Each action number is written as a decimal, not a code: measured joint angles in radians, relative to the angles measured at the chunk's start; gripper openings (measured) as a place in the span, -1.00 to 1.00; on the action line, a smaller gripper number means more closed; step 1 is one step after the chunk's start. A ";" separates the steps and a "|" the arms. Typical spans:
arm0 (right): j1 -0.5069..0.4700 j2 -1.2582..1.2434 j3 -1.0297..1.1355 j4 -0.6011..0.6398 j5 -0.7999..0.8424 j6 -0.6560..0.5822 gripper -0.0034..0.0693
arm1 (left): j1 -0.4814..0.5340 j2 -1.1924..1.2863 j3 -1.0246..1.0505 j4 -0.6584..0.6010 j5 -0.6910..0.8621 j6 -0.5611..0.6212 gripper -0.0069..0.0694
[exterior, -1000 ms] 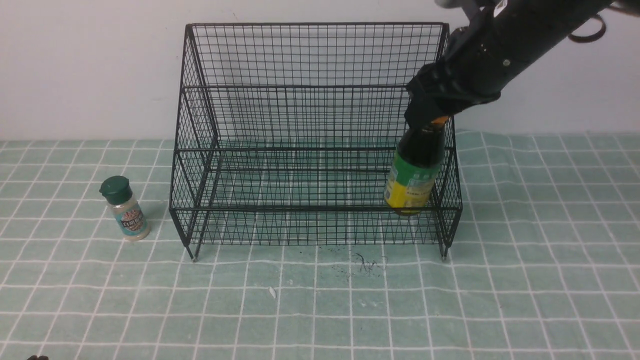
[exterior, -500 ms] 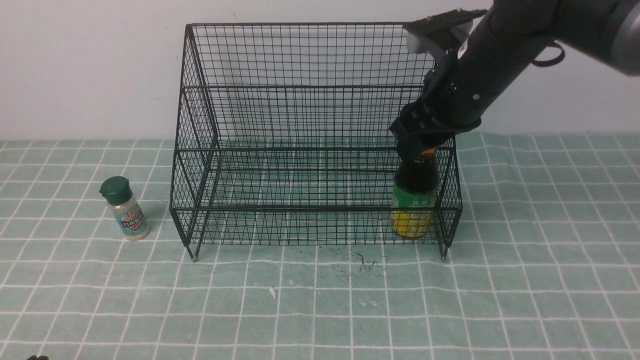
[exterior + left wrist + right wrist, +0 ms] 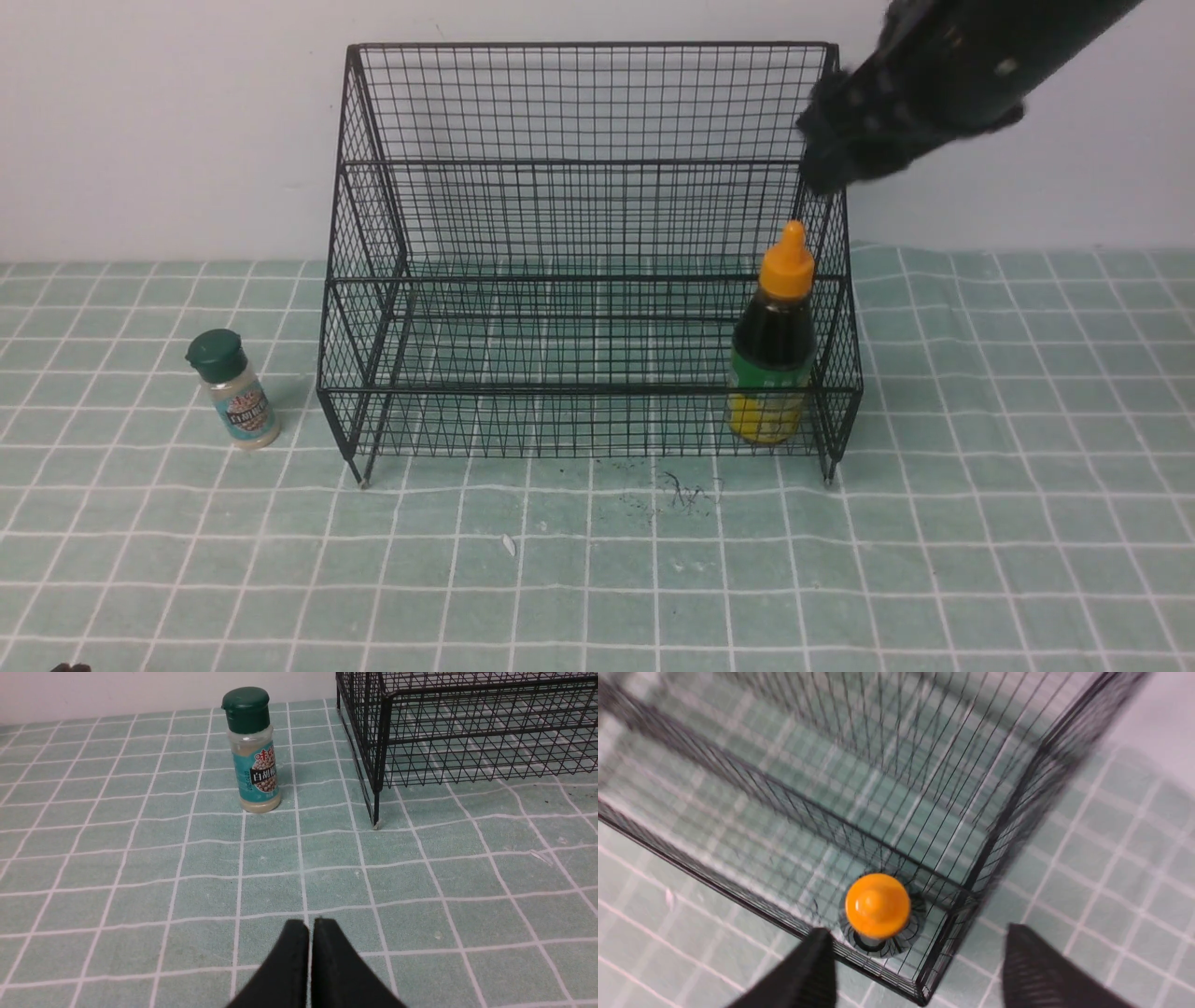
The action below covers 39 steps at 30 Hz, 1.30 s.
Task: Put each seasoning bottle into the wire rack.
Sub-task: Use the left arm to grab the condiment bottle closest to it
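The black wire rack [image 3: 579,168] stands mid-table. The dark-liquid bottle with orange cap [image 3: 777,345] stands upright in the rack's lowest tier at its right end; its cap shows from above in the right wrist view [image 3: 877,905]. My right gripper [image 3: 826,154] is open and empty, blurred, above the bottle at the rack's top right corner; in its wrist view [image 3: 920,947] the fingers stand wide apart. The small clear shaker with green cap [image 3: 233,387] stands on the cloth left of the rack, also in the left wrist view [image 3: 252,751]. My left gripper [image 3: 310,924] is shut, low over the cloth, well short of the shaker.
A green checked cloth [image 3: 597,569] covers the table, with dark specks [image 3: 686,490] in front of the rack. A pale wall [image 3: 168,131] runs behind. The rack's front left foot [image 3: 375,822] stands beside the shaker.
My right gripper lowered the dark bottle into the rack's lowest tier, let it go, opened and rose up to the right. The shaker and left gripper have not moved.
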<state>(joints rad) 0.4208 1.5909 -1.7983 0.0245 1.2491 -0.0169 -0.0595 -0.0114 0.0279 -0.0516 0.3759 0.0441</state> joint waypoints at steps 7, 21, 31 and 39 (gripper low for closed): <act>0.000 -0.456 0.177 -0.058 0.004 0.131 -0.83 | 0.000 0.000 0.000 0.000 0.000 0.000 -0.83; 0.000 -1.489 1.282 -0.068 -0.781 0.305 -0.94 | 0.000 0.000 0.000 0.000 0.000 0.000 -0.83; 0.000 -1.603 1.559 -0.093 -0.949 0.372 -0.93 | 0.000 0.000 0.000 0.000 0.000 0.000 -0.83; 0.000 -1.603 1.604 -0.182 -0.961 0.322 -0.93 | 0.000 0.000 0.000 0.000 0.000 0.000 -0.83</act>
<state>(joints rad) 0.4208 -0.0125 -0.1944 -0.1571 0.2884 0.3050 -0.0595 -0.0114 0.0279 -0.0516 0.3761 0.0441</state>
